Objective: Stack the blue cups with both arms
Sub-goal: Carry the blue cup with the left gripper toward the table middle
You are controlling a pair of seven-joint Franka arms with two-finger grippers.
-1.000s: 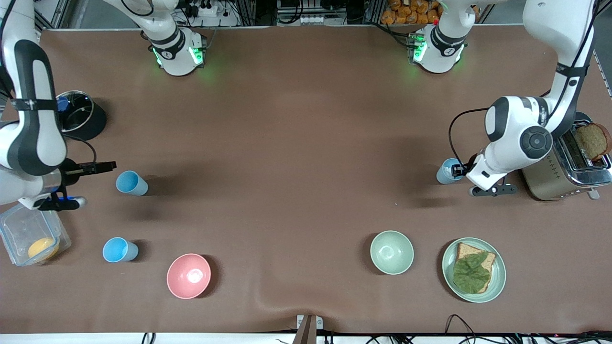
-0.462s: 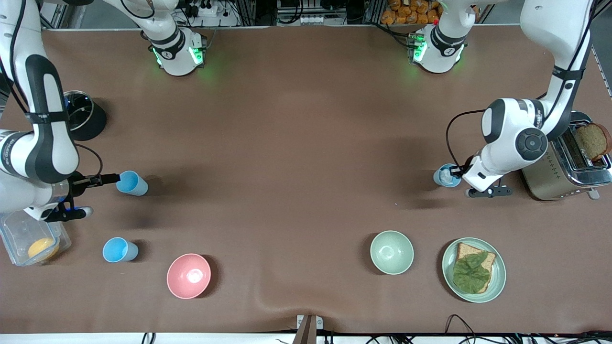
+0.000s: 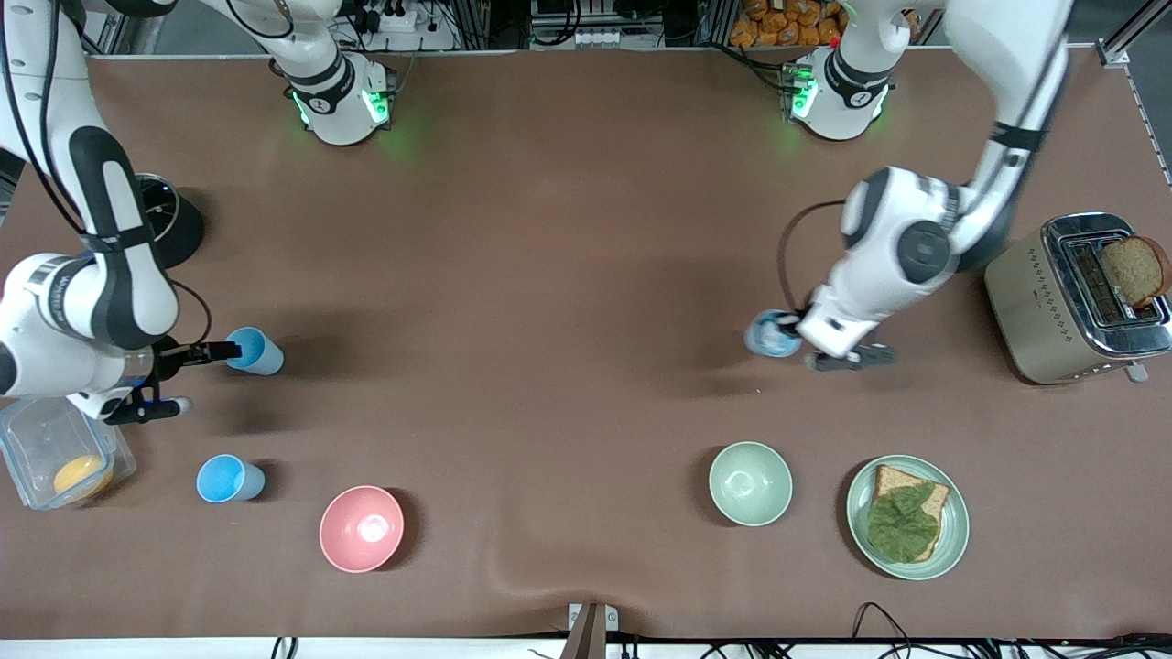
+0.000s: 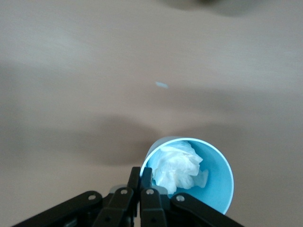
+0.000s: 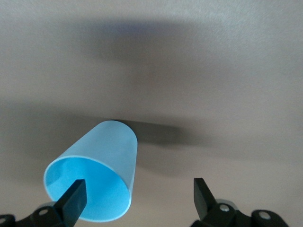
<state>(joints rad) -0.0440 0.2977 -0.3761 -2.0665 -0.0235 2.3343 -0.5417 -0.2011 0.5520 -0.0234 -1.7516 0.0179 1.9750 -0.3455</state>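
Your left gripper (image 3: 795,335) pinches the rim of a cup (image 4: 191,172) seemingly holding crumpled paper (image 4: 179,164); your right gripper (image 5: 137,198), fingers spread, straddles another cup's (image 5: 94,177) rim.

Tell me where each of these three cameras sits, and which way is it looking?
Front view: high across the table, looking down toward both arms' bases; both white arms show.
Left wrist view: on the left arm's wrist, looking down past the left gripper, which is shut on the rim of the paper-stuffed blue cup.
Right wrist view: on the right arm's wrist, looking past the open right gripper at the empty blue cup.
Shared: the front view also shows both grippers and both cups.
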